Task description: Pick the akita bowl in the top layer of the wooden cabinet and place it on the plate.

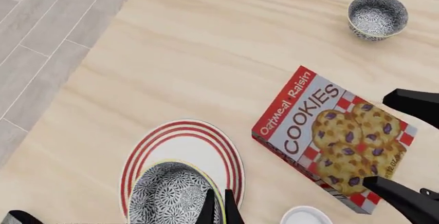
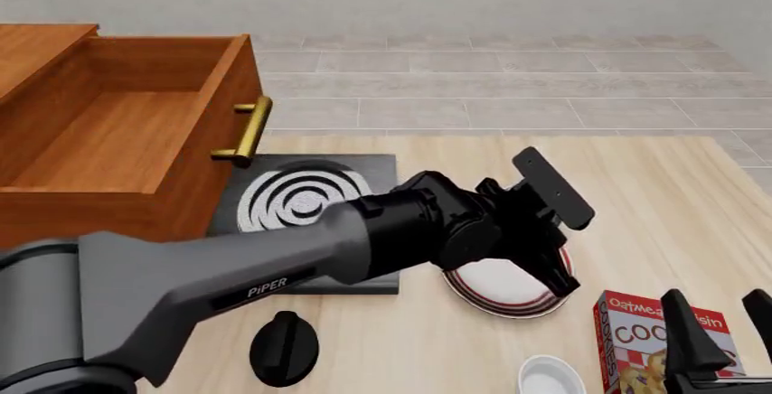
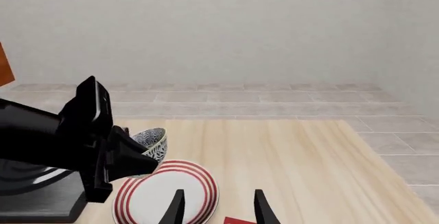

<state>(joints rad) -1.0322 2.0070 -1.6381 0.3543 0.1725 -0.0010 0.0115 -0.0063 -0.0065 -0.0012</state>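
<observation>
left gripper: clenched on patterned bowl rim, above round red-ringed plate | right gripper: released, empty | wooden drawer: open | glossy cookie box: flat beside plate

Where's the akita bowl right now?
In the right wrist view, the akita bowl is held by the left gripper just above the plate, right of the stove.

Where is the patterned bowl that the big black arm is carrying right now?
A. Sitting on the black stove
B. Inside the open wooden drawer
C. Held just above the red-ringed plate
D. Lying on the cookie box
C: the left end effector grips the akita bowl by its rim over the plate; the right wrist view shows the bowl raised above it.
</observation>
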